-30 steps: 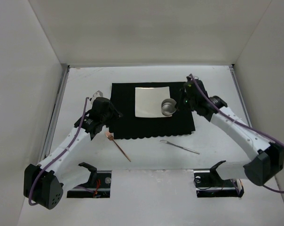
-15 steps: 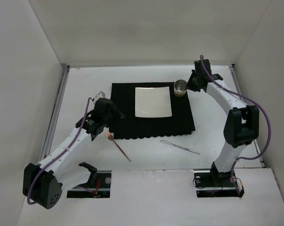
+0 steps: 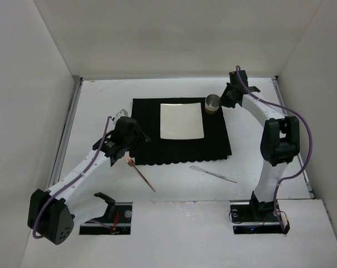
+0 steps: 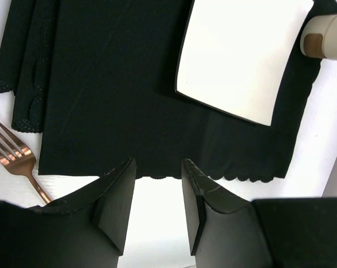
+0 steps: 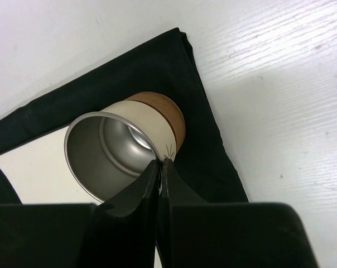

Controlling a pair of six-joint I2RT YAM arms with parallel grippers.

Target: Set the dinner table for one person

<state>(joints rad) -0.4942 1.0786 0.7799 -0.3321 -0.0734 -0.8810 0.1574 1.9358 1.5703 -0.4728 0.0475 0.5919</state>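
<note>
The white dinner table [image 3: 174, 184] bears a black scallop-edged mat [image 3: 182, 148] with a square pale plate [image 3: 182, 120] on it. My right gripper [image 3: 223, 102] is shut on the rim of a metal cup [image 3: 213, 104], cream-sided with a brown base [image 5: 124, 151], at the mat's far right corner. Whether the cup touches the mat I cannot tell. My left gripper [image 3: 129, 134] is open and empty over the mat's near left edge [image 4: 129, 111]. A copper fork [image 3: 139, 173] lies near it, its tines in the left wrist view [image 4: 12, 153]. A silver knife [image 3: 213, 173] lies in front of the mat.
White walls close in the table on the left, back and right. The arm bases [image 3: 110, 215] sit at the near edge. The plate also shows in the left wrist view [image 4: 241, 56], with the cup [image 4: 325, 36] beyond it.
My right gripper carried the cup from the plate's right edge to the mat's far right corner and has held nearly still there since. The left arm has barely moved.
</note>
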